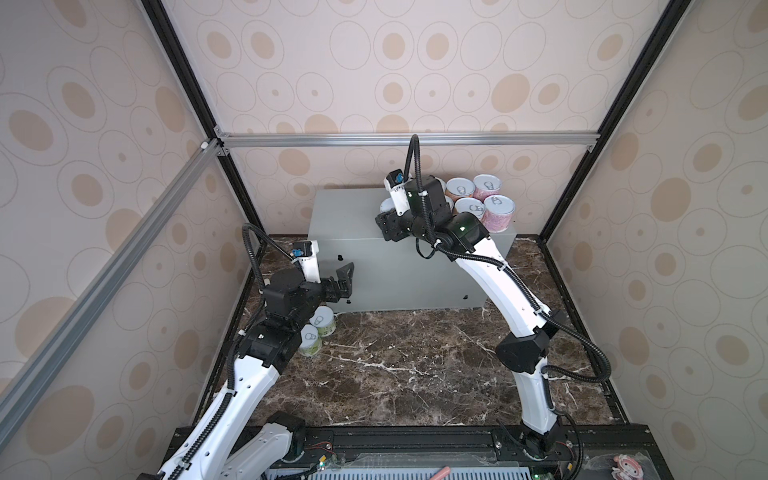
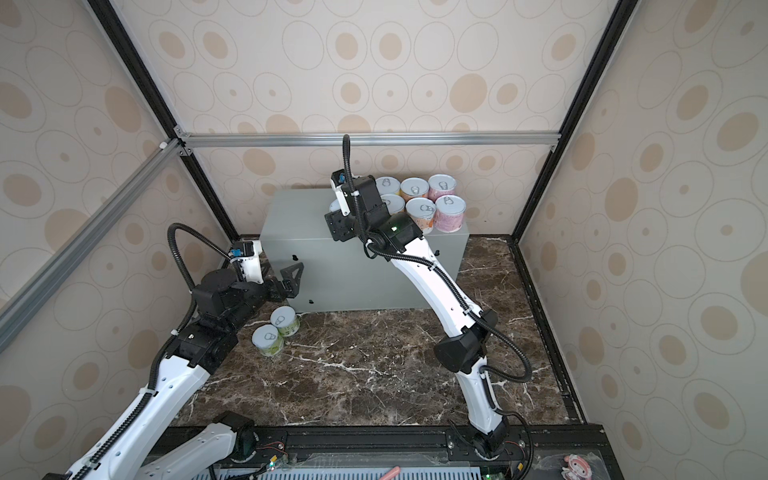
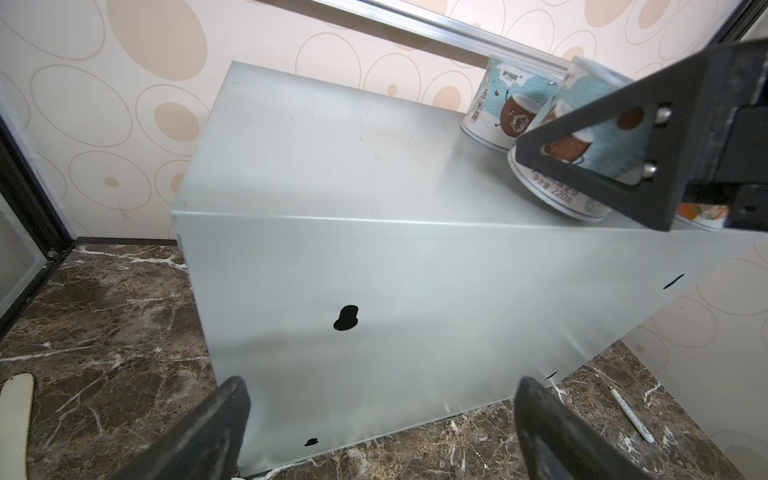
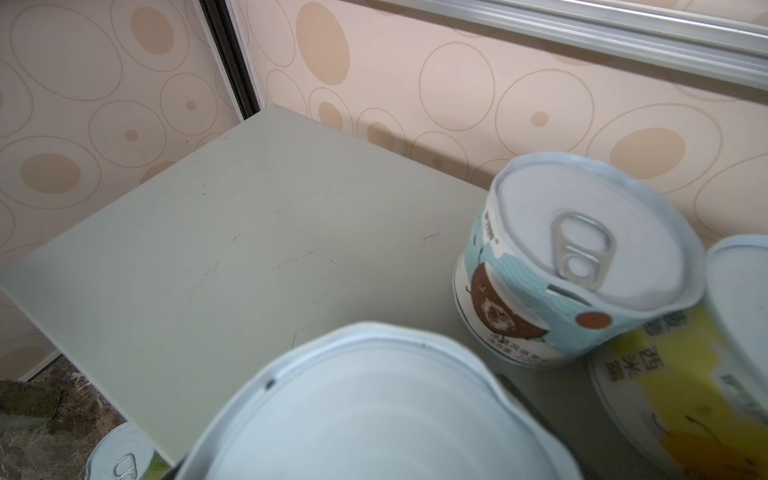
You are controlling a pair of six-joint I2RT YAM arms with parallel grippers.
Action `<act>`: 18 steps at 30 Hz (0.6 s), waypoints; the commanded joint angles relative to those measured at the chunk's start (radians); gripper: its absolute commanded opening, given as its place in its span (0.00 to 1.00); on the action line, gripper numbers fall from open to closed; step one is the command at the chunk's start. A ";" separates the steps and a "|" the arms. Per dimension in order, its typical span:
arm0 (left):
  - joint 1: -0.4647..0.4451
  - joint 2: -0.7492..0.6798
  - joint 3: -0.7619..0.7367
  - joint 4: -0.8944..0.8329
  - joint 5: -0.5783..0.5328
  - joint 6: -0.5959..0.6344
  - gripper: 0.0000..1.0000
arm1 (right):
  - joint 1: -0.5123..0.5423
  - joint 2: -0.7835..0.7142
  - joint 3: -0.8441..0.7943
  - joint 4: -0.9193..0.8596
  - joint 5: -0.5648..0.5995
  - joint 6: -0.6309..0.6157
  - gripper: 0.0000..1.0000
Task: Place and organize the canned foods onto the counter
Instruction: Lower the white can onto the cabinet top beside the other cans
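Observation:
The counter [image 1: 353, 216] [image 2: 299, 216] [image 3: 332, 166] [image 4: 208, 249] is a light-grey metal box against the back wall. Pink [image 1: 498, 212], orange [image 1: 469, 208] and yellow [image 4: 673, 395] cans stand in two rows on its right end. One blue can [image 4: 582, 266] [image 3: 498, 112] stands at the left of that group. My right gripper [image 1: 385, 216] [image 2: 334, 218] is shut on a second blue can [image 4: 374, 415] [image 3: 594, 153] just beside it; whether this can rests on the top I cannot tell. Two green cans [image 2: 284, 321] [image 2: 268, 339] stand on the marble floor. My left gripper [image 1: 345, 282] [image 2: 293, 279] [image 3: 382, 415] is open and empty before the counter's front.
The counter's left half is bare. A white pen-like stick [image 3: 631, 415] lies on the marble floor [image 1: 415, 365] near the counter's front right. Black frame posts and patterned walls close in on both sides and behind. The green cans sit close under my left arm.

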State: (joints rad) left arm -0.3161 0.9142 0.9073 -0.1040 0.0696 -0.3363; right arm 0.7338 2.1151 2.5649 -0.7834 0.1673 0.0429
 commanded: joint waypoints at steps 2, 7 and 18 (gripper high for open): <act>-0.002 -0.016 0.001 0.033 0.014 0.002 0.99 | -0.010 0.015 0.052 0.076 -0.005 0.015 0.63; -0.002 -0.011 0.000 0.034 0.024 -0.001 0.99 | -0.020 0.025 0.052 0.070 -0.005 0.027 0.71; -0.001 -0.008 -0.002 0.036 0.026 0.002 0.99 | -0.022 0.016 0.044 0.070 -0.022 0.023 0.90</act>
State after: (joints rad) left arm -0.3161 0.9142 0.9012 -0.0902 0.0856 -0.3367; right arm 0.7158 2.1372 2.5862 -0.7334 0.1528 0.0662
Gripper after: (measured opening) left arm 0.991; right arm 0.895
